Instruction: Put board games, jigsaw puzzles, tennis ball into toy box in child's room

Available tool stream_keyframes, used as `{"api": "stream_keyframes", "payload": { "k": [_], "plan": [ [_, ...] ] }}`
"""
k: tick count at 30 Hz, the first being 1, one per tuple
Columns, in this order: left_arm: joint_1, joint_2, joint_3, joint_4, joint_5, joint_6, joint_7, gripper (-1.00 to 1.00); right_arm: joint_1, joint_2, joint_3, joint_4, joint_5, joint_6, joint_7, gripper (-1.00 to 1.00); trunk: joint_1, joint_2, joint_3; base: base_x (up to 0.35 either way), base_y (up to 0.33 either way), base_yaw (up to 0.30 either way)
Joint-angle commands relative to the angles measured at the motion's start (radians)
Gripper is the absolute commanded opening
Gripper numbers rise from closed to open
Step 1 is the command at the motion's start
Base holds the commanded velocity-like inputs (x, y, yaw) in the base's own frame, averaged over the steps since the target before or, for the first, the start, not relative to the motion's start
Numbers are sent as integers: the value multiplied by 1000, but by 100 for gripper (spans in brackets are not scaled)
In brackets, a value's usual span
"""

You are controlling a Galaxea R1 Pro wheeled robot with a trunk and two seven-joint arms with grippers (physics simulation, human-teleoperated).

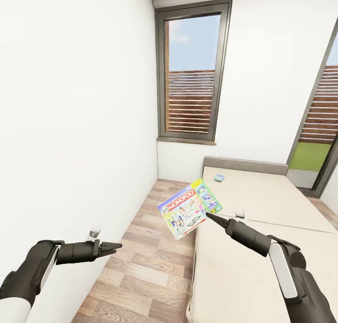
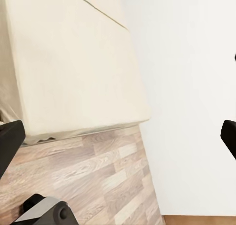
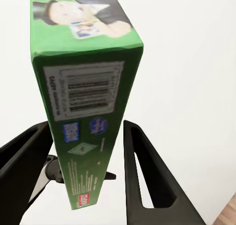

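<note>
While the robot is standing beside the bed [image 1: 263, 205] in the child's room, its right hand [image 1: 210, 216] is holding the green Monopoly board game [image 1: 190, 208] by one edge, lifted in the air above the gap between the wood-plank floor [image 1: 141, 266] and the mattress. Seen from the right wrist, the box edge with its barcode is sitting between the two dark fingers [image 3: 142, 181], tilted. A smaller blue board game [image 1: 219, 177] is lying on the bed near the grey headboard. The left hand [image 1: 110, 246] is hanging empty near the white wall, its fingers spread wide open. Carrying this well probably means keeping the grip firm and the flat box level, since such a thin edge could slip while turning toward the toy box.
</note>
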Motion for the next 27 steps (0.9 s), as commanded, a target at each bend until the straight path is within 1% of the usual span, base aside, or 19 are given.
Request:
{"api": "stream_keyframes", "payload": {
  "k": [1, 3, 5, 9, 13, 26, 27],
  "plan": [
    [0, -1, 3, -1, -10, 10, -9, 100, 0, 0, -1, 0, -1, 4, 2, -100, 0, -1, 0, 0, 0, 3],
    [0, -1, 3, -1, -10, 4, -9, 100, 0, 0, -1, 1, -1, 3, 2, -100, 0, -1, 0, 0, 0, 1],
    [0, -2, 1, -1, -8, -15, -9, 100, 0, 0, -1, 1, -1, 2, 2, -100, 0, -1, 0, 0, 0, 0],
    [0, -14, 0, -1, -9, -36, -9, 100, 0, 0, -3, 1, -1, 2, 2, -100, 0, -1, 0, 0, 0, 0],
    [0, -22, 0, -1, -10, -42, -9, 100, 0, 0, -5, 0, -1, 1, 2, -100, 0, -1, 0, 0, 0, 0],
    [0, -25, 0, -1, -11, -51, -9, 100, 0, 0, -6, 3, 0, -5, 2, -100, 0, -1, 0, 0, 0, 0],
    [3, -31, -4, 5, -10, -57, -3, 100, 5, 6, -11, 9, 4, -11, -4, -100, 0, -1, 0, 0, 0, 0]
  ]
}}
